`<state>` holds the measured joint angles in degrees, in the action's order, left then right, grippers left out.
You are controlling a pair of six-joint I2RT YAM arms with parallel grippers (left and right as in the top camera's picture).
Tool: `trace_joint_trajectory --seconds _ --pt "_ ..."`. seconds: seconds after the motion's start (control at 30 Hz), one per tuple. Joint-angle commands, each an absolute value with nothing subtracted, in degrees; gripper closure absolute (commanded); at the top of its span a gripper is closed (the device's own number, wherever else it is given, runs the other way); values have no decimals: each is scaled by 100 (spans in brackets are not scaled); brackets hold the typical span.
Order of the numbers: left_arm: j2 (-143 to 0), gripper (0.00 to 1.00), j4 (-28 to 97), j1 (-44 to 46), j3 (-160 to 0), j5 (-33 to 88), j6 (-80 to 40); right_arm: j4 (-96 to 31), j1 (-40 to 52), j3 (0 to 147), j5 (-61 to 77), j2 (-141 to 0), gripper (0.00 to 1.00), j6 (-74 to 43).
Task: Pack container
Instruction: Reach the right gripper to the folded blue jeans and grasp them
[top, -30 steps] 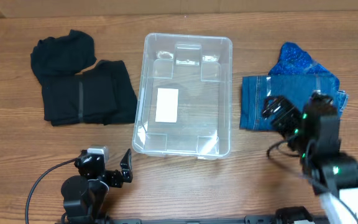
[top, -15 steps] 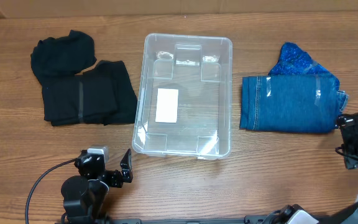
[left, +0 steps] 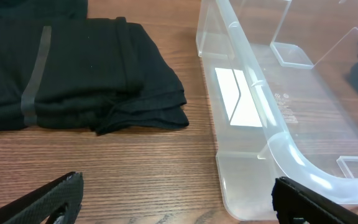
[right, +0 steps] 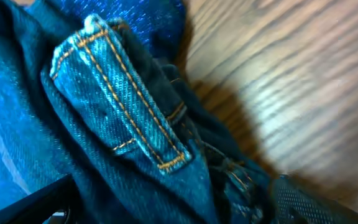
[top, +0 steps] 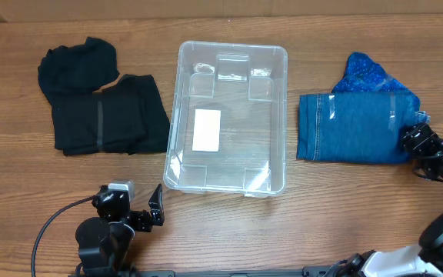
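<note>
The container [top: 174,123] is a clear rectangular bin with a white label [top: 206,129] on its base, empty at the table's middle. Folded blue jeans [top: 352,127] lie right of it, with a sparkly blue cloth [top: 364,73] behind them. Folded black clothes [top: 106,115] lie to its left. My right gripper [top: 418,142] is open at the jeans' right edge. In the right wrist view its fingers [right: 173,199] straddle the denim seam [right: 117,124]. My left gripper [top: 133,209] is open and empty near the front edge, facing the bin's corner [left: 303,168] and the black clothes [left: 73,74].
Wooden tabletop [top: 229,223] around everything. A black cable [top: 52,223] runs from the left arm along the front edge. A cardboard-coloured wall runs along the table's back.
My right arm swung from above the jeans out to the table's right edge, then came back in to the jeans' right edge. The left arm has not moved.
</note>
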<state>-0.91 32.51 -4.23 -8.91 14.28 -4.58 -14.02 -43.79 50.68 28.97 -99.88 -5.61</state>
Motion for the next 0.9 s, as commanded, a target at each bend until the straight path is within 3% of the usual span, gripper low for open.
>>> trace_joint_trajectory --seconds 0.0,0.23,0.33,0.37,0.4,0.67,0.87 --pt "-62 0 3234 -414 -875 1398 -558 -1391 -4165 5124 3227 -10379 0 -93" --pt "-62 0 3236 -414 -875 1396 -556 -1350 -3511 5124 2945 -10787 3 30" --pt "-62 0 3236 -414 -873 1396 -556 -1350 -3483 5124 2829 -10951 54 30" --pt "-62 0 3234 -414 -875 1396 -558 -1350 -3483 5124 2832 -10965 80 27" --pt "-62 0 3236 -414 -875 1396 -558 -1343 -3483 5127 2842 -10965 96 25" --pt "-62 0 3236 -414 -875 1398 -558 -1911 -3516 6031 4969 -10851 96 -607" --pt "-62 0 3236 -414 -875 1396 -556 -2556 -3516 6617 4952 -9706 96 -1039"
